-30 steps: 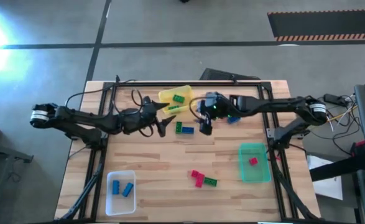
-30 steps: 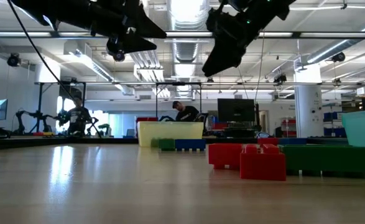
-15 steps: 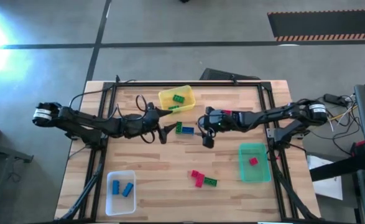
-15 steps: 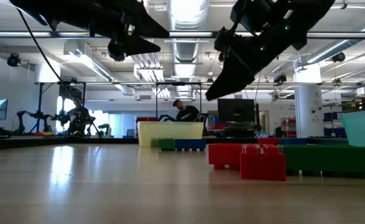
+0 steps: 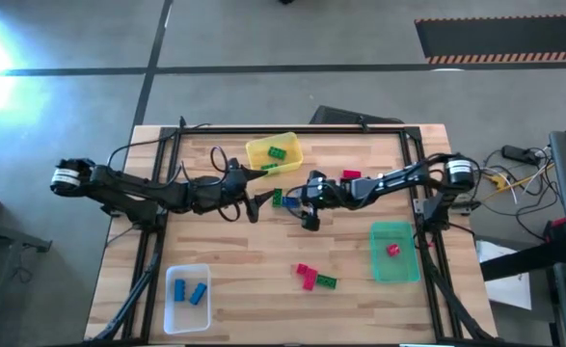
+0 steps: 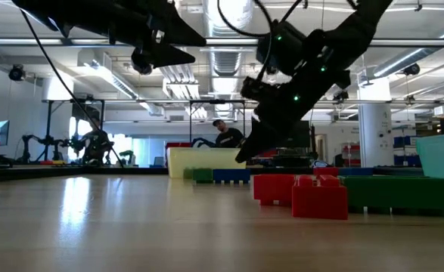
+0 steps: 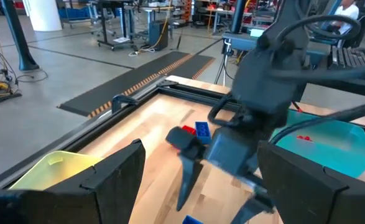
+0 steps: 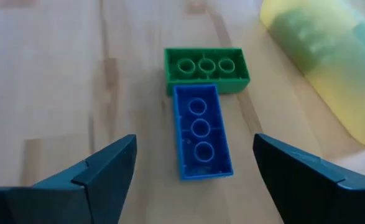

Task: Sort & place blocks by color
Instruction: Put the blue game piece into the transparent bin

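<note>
**Right pincer swung in over the blue-and-green pair**

Nearest the low camera, a red block and a green one sat untouched on the bench. Just past them came the action: within a second the right pincer had pulled back from the yellow bin side, swept toward mid-bench and dropped lower, nothing between its fingers. That read as a fresh approach, with no grasp begun. Its fingers stood spread wide, and in its wrist view the blue block lay flat between and ahead of them, one short end butted against the long side of a green block. That blue piece looked the likely target; the touching green neighbour could get nudged. The left pincer, jaws parted and empty, had barely stirred, hovering close opposite. Farther off, the green bin held one red block, the clear bin two blue, the yellow two green.
</note>
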Motion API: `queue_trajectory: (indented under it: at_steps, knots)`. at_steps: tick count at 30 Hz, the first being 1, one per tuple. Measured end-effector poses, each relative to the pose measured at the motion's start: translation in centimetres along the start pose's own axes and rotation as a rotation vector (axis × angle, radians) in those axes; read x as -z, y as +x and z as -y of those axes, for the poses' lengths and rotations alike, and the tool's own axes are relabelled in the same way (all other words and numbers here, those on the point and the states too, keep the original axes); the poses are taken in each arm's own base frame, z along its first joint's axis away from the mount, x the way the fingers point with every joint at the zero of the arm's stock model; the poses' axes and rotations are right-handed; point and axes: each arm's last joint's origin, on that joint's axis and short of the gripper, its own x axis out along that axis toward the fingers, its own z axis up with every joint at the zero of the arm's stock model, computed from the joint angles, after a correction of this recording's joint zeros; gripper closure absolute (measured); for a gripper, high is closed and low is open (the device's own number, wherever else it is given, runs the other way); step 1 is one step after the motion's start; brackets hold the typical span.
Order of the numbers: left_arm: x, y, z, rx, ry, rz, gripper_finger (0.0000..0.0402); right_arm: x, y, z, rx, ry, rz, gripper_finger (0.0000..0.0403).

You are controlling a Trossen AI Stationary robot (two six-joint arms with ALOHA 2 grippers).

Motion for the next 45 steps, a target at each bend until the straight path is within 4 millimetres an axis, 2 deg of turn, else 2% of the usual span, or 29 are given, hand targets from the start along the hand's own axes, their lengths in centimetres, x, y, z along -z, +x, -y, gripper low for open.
queue_trajectory:
  at_steps: [5, 11, 19, 23, 28, 30, 33, 37, 42, 45]
  knots:
    - [0.0, 0.0, 0.0, 0.000, 0.000, 0.000, 0.0109, -0.2, 1.4, 0.8, 0.018, 0.016, -0.046, 0.0092]
    - [0.0, 0.0, 0.0, -0.002, 0.000, 0.000, 0.0109, -0.2, 1.7, 1.2, 0.005, 0.018, -0.058, 0.0111]
    - [0.0, 0.0, 0.0, -0.003, 0.000, 0.001, 0.0109, 1.2, 3.3, 1.1, -0.028, 0.022, -0.094, 0.0136]
    - [0.0, 0.0, 0.0, -0.003, 0.000, 0.003, 0.0109, 1.2, 3.6, 1.0, -0.046, 0.029, -0.093, 0.0175]
    - [-0.1, 0.0, 0.0, -0.002, -0.002, 0.007, 0.0109, 1.0, 3.2, 1.0, -0.057, 0.050, -0.093, 0.0257]
    - [-0.1, 0.0, 0.0, -0.002, -0.002, 0.007, 0.0109, 0.9, 2.8, 1.1, -0.051, 0.047, -0.107, 0.0280]
    - [-0.1, 0.0, 0.0, -0.001, -0.002, 0.007, 0.0109, 0.5, 1.6, 1.2, -0.050, 0.033, -0.121, 0.0279]
    - [-0.2, 0.0, 0.1, 0.040, -0.009, 0.016, 0.0109, -0.7, -0.9, 1.1, -0.057, 0.025, -0.094, 0.0279]
    - [-0.2, -0.1, 0.4, 0.100, -0.012, 0.016, 0.0109, -1.8, -4.4, 0.1, -0.081, 0.036, 0.053, 0.0279]
    - [-0.4, -0.1, 0.5, 0.112, -0.018, 0.030, 0.0109, -1.7, -6.2, -0.7, -0.109, 0.056, 0.194, 0.0279]
